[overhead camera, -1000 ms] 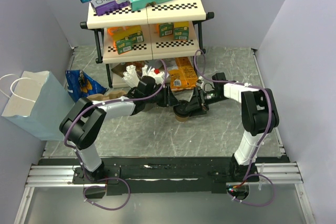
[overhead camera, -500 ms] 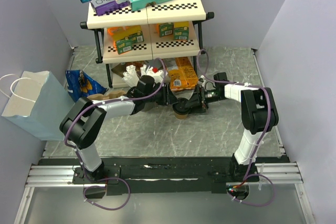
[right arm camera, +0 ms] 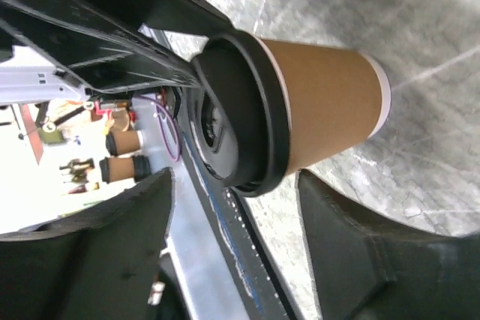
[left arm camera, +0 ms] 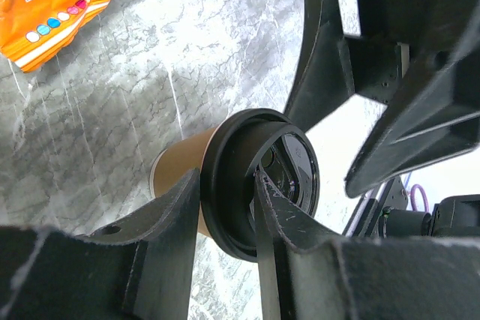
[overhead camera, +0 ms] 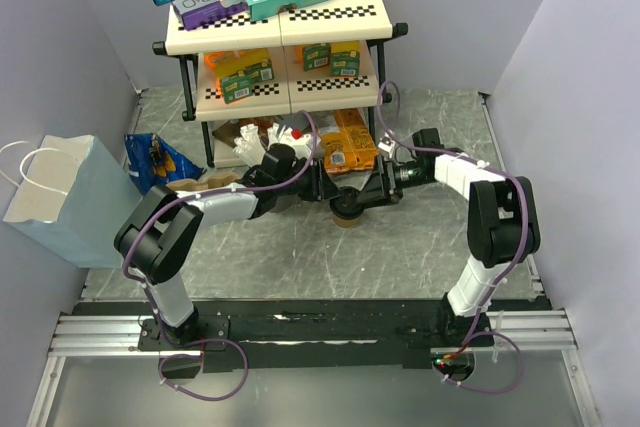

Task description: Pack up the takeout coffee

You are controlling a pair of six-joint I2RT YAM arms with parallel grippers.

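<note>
The takeout coffee, a tan paper cup with a black lid, stands on the grey marble table in front of the shelf rack. My left gripper reaches in from the left and is shut on the lid's rim, with one finger outside the cup and the other in the lid's recess. My right gripper comes from the right and is open. Its two fingers straddle the cup's top with gaps on both sides.
A three-tier shelf rack with boxes stands at the back. Orange snack bags lie under it, just behind the cup. A pale blue paper bag stands at the left wall, with a blue crinkled bag beside it.
My right arm has swung its forearm back and to the right, and its jaws have spread a little wider around the cup. The left gripper and the cup have stayed put.
</note>
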